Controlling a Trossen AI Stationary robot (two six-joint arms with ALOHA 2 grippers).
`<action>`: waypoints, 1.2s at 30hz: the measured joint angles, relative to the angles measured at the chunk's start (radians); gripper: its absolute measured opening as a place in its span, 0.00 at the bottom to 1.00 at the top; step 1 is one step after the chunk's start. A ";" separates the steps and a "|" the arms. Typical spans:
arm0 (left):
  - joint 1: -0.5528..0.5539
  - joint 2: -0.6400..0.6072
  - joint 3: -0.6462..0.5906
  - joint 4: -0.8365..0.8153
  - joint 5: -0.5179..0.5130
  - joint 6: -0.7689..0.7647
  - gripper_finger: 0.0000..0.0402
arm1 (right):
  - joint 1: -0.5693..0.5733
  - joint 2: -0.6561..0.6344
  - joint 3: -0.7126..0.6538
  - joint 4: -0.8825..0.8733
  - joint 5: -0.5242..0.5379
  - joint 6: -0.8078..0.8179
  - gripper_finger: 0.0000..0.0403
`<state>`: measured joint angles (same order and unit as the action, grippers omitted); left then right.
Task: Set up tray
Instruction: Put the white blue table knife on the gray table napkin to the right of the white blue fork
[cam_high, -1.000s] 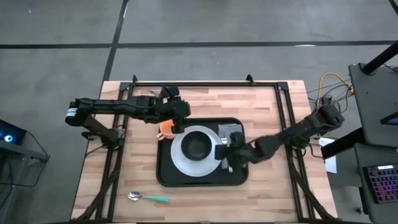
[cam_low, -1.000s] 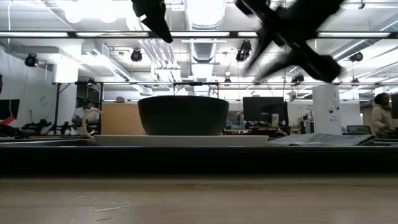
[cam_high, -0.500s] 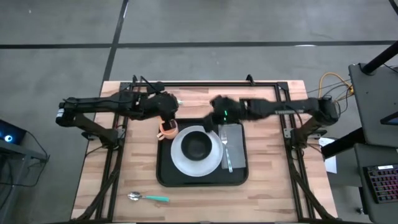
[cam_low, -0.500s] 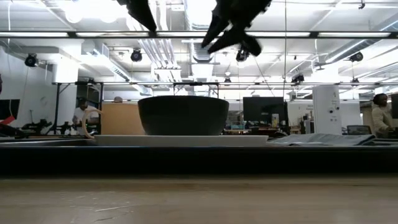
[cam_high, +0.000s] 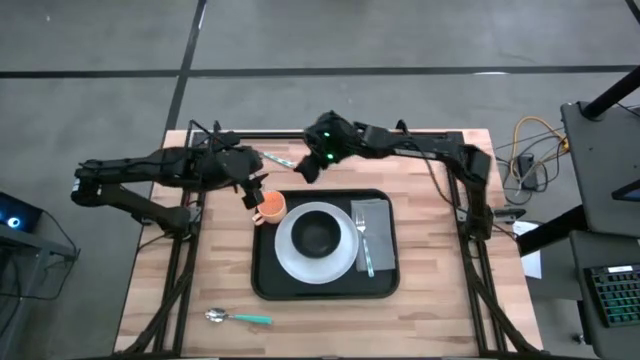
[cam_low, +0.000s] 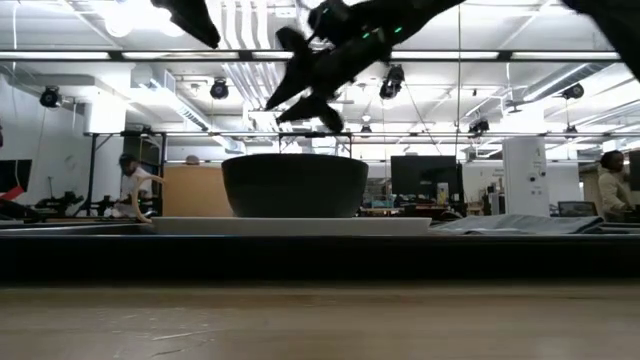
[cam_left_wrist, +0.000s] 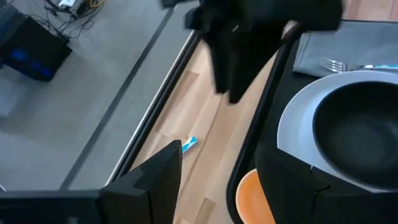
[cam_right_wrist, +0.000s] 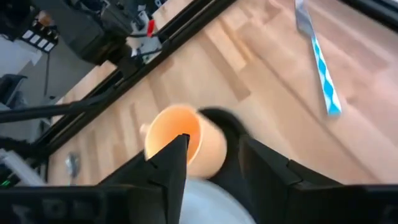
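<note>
The black tray (cam_high: 268, 282) lies mid-table. It carries a white plate (cam_high: 290, 255) with a dark bowl (cam_high: 317, 236), a grey napkin (cam_high: 378, 215) with a fork (cam_high: 364, 243) on it, and an orange cup (cam_high: 270, 207) standing in its far-left corner. My left gripper (cam_high: 254, 194) is open and hovers just left of the cup (cam_left_wrist: 249, 200). My right gripper (cam_high: 308, 170) is open and hangs over bare table beyond the tray's far edge, above and past the cup (cam_right_wrist: 180, 144). Neither touches anything.
A knife with a blue striped handle (cam_high: 280, 158) lies near the table's far edge (cam_right_wrist: 320, 65). A spoon with a teal handle (cam_high: 238, 318) lies near the front edge, left of centre. Black frame rails (cam_high: 330, 135) run along the far and side edges.
My right gripper has left the fork on the napkin, risen and swung from the tray's right part toward the far edge and leftward. My left gripper has drawn back from the cup toward the table's left. The cup stayed in place.
</note>
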<state>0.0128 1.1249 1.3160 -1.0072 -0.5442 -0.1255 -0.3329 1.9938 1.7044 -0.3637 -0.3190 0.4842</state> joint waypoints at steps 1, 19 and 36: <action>0.000 -0.008 -0.012 0.001 0.000 -0.004 0.46 | -0.005 0.035 0.041 -0.003 -0.001 -0.011 0.34; 0.018 -0.014 -0.085 0.005 -0.031 -0.051 0.46 | -0.049 0.493 0.632 -0.361 0.119 -0.205 0.36; 0.018 -0.013 -0.070 0.029 0.024 -0.053 0.46 | -0.071 0.561 0.606 -0.201 0.190 -0.241 0.36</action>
<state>0.0307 1.1118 1.2461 -0.9783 -0.5203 -0.1781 -0.4042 2.5543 2.3109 -0.5651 -0.1288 0.2433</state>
